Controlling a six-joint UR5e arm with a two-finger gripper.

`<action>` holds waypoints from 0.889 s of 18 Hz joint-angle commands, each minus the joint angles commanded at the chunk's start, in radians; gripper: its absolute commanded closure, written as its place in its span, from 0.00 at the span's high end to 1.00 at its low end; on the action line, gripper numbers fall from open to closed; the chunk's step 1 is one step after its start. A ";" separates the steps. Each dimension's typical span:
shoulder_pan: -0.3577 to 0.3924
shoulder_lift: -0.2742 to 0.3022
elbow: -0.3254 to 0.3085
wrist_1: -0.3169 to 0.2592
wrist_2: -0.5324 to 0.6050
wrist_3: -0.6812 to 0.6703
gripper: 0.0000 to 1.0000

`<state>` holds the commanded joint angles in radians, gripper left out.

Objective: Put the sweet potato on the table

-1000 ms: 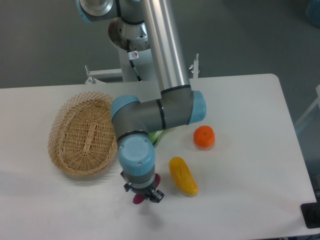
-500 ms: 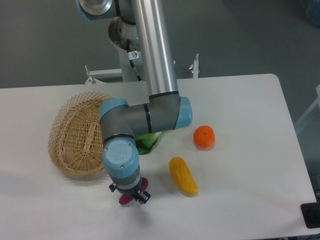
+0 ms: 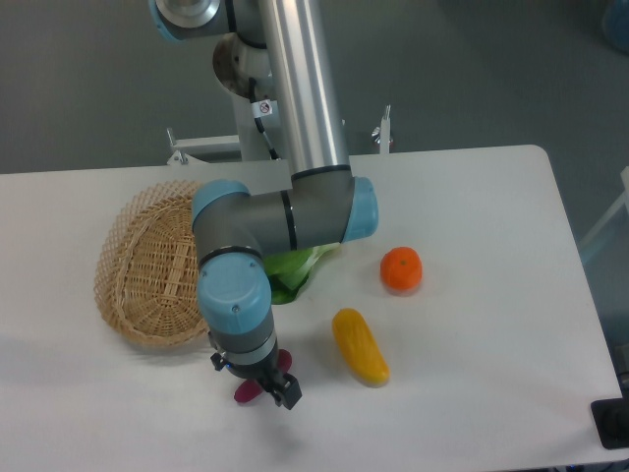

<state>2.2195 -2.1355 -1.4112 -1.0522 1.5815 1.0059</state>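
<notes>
Pincer point(image 3: 263, 385): it points down at the near part of the table, seen from above under the blue wrist joint; its dark fingers sit at either side of a magenta piece, opened wide to let go of the sweet potato, though the wrist hides most of this.
Sweet potato point(image 3: 247, 389): only magenta bits show, sticking out to the left of the pincer and a little behind it; whether it touches the table cannot be told from this view.
Table point(image 3: 472, 295): a white top with rounded corners, spreading out on every side below the pincer.
Yellow vegetable point(image 3: 360, 346): a fat oblong piece lying flat on the table, near the pincer on its right side and apart from it.
Orange fruit point(image 3: 401, 269): round, on the table, further right of the pincer and behind the yellow vegetable, not touching it.
Green leafy item point(image 3: 290, 273): partly hidden under the arm's elbow, behind the pincer.
Wicker basket point(image 3: 147, 265): oval and woven, sitting flat on the table, behind and to the left of the pincer, its near rim just beside the arm's blue wrist.
</notes>
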 joint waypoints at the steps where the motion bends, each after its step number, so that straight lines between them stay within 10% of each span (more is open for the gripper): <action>1: 0.020 0.011 -0.002 -0.008 0.002 0.031 1.00; 16: 0.356 0.054 0.017 -0.041 -0.009 0.404 1.00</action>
<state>2.5754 -2.0816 -1.3944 -1.0937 1.5723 1.4095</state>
